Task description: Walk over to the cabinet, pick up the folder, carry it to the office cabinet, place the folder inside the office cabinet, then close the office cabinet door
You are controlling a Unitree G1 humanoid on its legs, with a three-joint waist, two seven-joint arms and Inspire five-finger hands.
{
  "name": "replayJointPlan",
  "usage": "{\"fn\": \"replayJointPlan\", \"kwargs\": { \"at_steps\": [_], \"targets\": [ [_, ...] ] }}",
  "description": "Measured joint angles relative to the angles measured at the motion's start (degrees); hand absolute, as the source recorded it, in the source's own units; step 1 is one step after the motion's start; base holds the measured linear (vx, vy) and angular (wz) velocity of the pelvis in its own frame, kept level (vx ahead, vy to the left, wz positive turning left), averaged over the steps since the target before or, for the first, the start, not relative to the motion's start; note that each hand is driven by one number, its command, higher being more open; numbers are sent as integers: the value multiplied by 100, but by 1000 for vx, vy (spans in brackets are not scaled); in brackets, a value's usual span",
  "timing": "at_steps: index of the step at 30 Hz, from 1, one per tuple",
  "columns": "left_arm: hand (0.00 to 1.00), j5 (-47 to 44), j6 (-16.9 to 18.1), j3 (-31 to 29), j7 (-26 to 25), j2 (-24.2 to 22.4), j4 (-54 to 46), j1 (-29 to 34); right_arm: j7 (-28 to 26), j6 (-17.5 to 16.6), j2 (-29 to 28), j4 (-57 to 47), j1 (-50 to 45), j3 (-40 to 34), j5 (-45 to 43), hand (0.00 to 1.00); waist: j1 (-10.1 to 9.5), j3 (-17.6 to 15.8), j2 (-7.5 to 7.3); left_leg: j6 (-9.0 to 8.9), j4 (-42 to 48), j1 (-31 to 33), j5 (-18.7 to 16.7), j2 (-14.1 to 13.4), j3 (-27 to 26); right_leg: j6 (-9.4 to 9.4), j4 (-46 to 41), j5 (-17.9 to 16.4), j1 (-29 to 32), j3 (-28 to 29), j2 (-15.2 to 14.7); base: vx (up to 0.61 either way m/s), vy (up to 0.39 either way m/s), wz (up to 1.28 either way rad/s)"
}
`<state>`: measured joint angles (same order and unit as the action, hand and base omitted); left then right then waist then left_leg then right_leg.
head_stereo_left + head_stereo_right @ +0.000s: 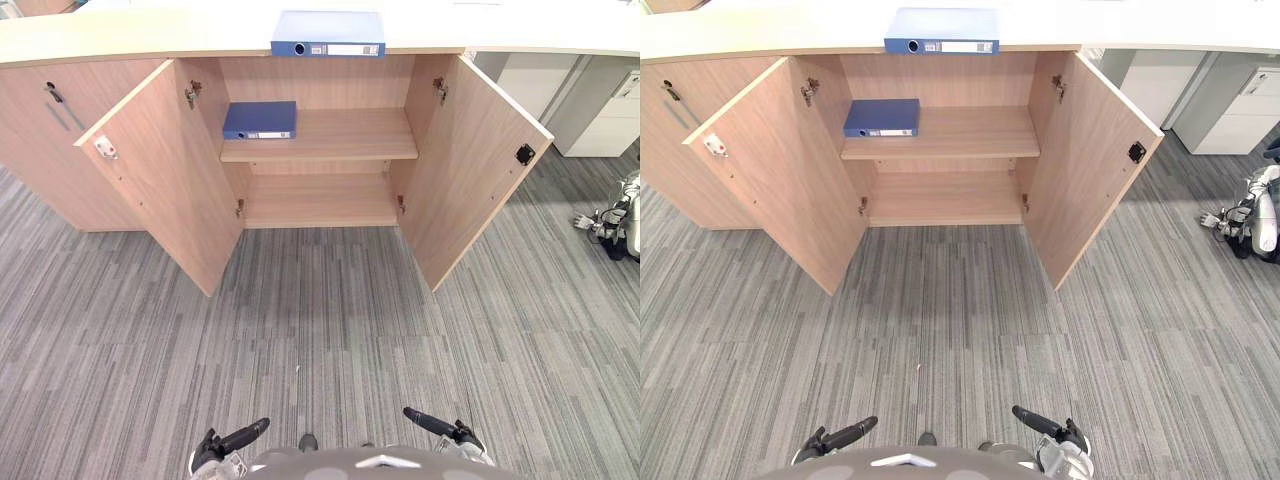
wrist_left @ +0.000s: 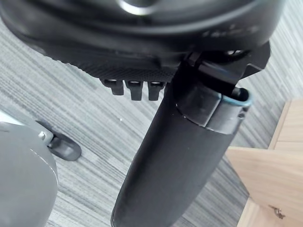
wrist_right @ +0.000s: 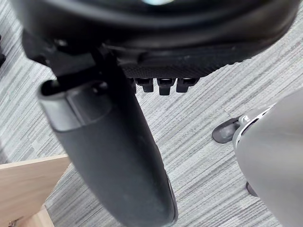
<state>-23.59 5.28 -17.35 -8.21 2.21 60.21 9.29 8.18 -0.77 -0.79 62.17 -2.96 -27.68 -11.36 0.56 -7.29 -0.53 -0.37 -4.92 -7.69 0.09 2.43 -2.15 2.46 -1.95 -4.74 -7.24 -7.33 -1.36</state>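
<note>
A blue folder (image 1: 328,33) lies flat on the light countertop (image 1: 130,35), right above the open cabinet. A second blue folder (image 1: 260,119) lies on the left end of the cabinet's upper shelf (image 1: 340,135). Both cabinet doors stand wide open, the left door (image 1: 165,180) and the right door (image 1: 475,170) swung out toward me. My left hand (image 1: 225,443) and right hand (image 1: 440,428) hang low at the near edge, far from the cabinet, empty. In the wrist views the left hand (image 2: 175,165) and right hand (image 3: 118,156) hover over carpet with relaxed fingers.
Grey striped carpet (image 1: 320,330) stretches between me and the cabinet. A closed cabinet door with a dark handle (image 1: 55,95) adjoins on the left. White drawer units (image 1: 600,110) stand at the back right, and a silver-grey machine (image 1: 622,215) sits at the right edge.
</note>
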Motion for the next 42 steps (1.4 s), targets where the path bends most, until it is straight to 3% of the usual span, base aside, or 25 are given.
{"fn": "replayJointPlan", "kwargs": {
  "at_steps": [9,25,31,33,35,36,37,39,40,41,42],
  "targets": [
    [100,1099,5,137,294,104,-33,-86,-15,1,-16,3,-27,23,11,100,2,-22,-36,37,-15,-12,38,4,-4,-3,0,1,-9,-32,-4,-28,-15,0],
    [100,1674,-39,490,364,311,-14,-151,-80,17,14,115,-9,194,130,100,3,-67,-112,-9,-42,-34,-2,-3,-147,-29,183,38,-95,16,11,-3,-9,-2],
    [100,1746,-60,521,380,359,9,-177,-139,30,14,111,12,194,129,100,-17,-86,-138,124,30,203,-182,-25,-390,-39,261,65,143,219,40,4,1,-19],
    [100,1748,-86,520,389,397,12,-195,-139,58,10,111,48,192,131,100,-38,-121,-177,165,365,392,-422,-31,-523,4,169,27,271,329,18,67,33,-31],
    [100,1744,-98,521,410,414,16,-202,-139,65,18,107,91,175,130,100,-33,-168,-164,198,891,575,-786,-41,-624,113,-323,-271,474,379,-43,117,57,-29],
    [100,1747,-99,540,415,408,20,-222,-139,68,27,103,98,136,127,100,-35,-201,-133,208,1160,609,-1016,-33,-685,269,-979,-594,701,359,-125,117,62,-24],
    [100,1750,-99,570,416,411,23,-229,-141,68,29,93,112,135,125,100,-31,-216,-116,204,1231,605,-1066,-29,-687,318,-1230,-684,783,314,-155,124,81,-20],
    [100,1799,-100,755,442,469,35,-317,-175,67,22,-22,118,138,122,100,-24,-242,-119,210,1342,530,-1132,61,-722,439,-2586,-889,1311,-13,-403,147,102,6],
    [100,1822,-100,763,450,475,35,-339,-177,67,18,-49,121,139,123,100,-24,-252,-131,215,1329,461,-1136,89,-721,437,-2972,-885,1445,-92,-487,196,99,21],
    [100,1862,-98,766,449,475,32,-372,-190,64,18,-97,143,137,108,100,-16,-310,-133,340,1305,267,-1212,114,-658,360,-3807,-881,1754,-224,-635,216,82,25],
    [100,1864,-119,765,435,469,38,-419,-195,50,47,-117,178,185,115,100,-6,-368,-99,456,1296,102,-1372,93,-575,238,-4308,-1135,1968,-335,-684,221,62,22]
  ]
}}
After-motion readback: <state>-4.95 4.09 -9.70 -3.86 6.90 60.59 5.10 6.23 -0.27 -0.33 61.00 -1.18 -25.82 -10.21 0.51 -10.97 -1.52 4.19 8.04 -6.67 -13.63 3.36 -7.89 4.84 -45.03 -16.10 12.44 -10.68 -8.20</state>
